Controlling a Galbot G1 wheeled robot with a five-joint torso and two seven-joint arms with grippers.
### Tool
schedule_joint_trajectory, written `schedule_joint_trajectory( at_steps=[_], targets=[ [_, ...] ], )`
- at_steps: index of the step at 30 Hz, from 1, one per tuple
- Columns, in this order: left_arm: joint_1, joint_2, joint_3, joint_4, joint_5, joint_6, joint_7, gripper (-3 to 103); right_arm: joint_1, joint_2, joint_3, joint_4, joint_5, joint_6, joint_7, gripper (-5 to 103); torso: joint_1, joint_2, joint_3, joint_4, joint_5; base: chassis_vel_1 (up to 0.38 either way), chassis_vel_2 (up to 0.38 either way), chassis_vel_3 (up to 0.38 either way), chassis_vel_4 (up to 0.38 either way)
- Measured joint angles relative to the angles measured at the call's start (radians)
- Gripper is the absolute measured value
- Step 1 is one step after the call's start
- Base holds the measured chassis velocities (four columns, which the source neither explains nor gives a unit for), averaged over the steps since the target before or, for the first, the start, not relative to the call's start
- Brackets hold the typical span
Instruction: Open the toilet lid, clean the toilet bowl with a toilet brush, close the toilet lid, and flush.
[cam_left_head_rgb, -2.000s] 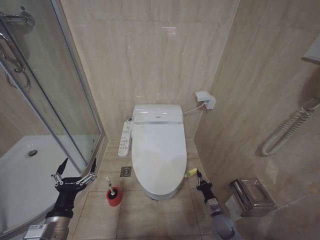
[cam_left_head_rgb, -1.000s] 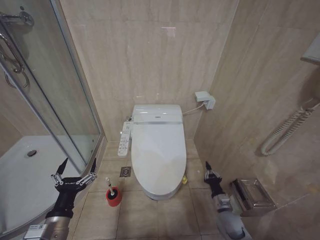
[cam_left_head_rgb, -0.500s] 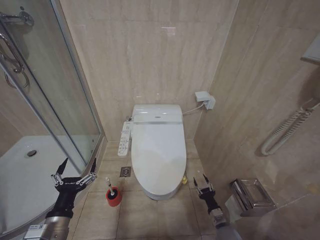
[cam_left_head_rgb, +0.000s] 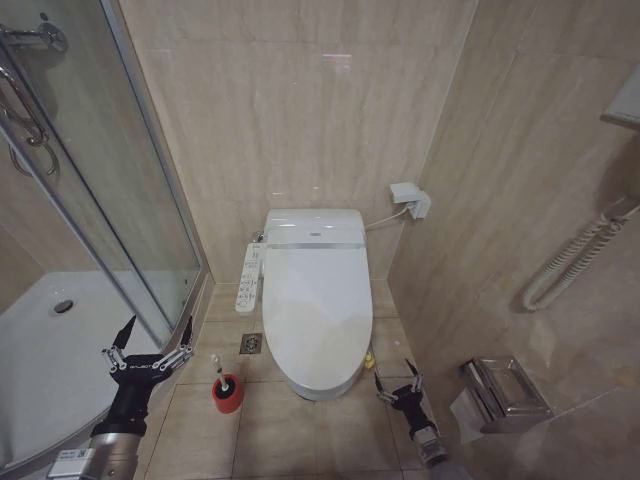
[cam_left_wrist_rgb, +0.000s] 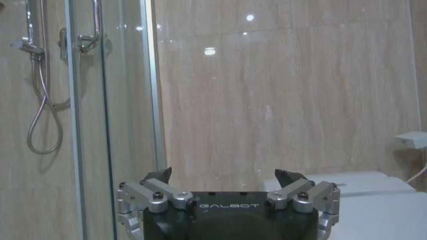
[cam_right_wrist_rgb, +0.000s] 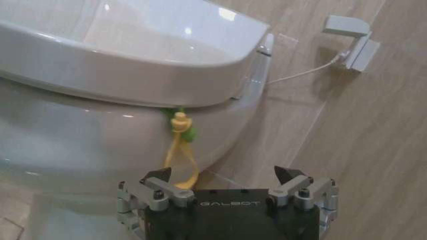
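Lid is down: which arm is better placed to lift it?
The right. The right gripper is open, low beside the toilet bowl, facing the yellow-green tag hanging from the toilet lid. The left gripper is open near the shower glass, farther off.

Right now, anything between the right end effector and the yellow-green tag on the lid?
Nothing: in the right wrist view the open right end effector faces the yellow-green looped tag hanging under the glossy white toilet lid, with bare space between.
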Motion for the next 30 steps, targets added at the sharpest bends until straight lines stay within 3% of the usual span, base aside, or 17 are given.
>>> schedule_joint_trajectory(
  at_steps=[24, 30],
  targets=[
    [0.0, 0.0, 0.0, 0.0, 0.0, 0.0, 0.0, 100, 0.052, 0.039, -0.049, -0.039, -0.002, -0.001, 0.021, 100, 0.0, 0.0, 0.0, -0.0001, -0.0002, 0.0, 0.0, 0.0, 0.0],
    [0.0, 0.0, 0.0, 0.0, 0.0, 0.0, 0.0, 100, 0.076, 0.062, -0.052, -0.068, -0.009, -0.002, 0.031, 100, 0.0, 0.0, 0.0, -0.0012, -0.0008, 0.0, 0.0, 0.0, 0.0]
  ],
)
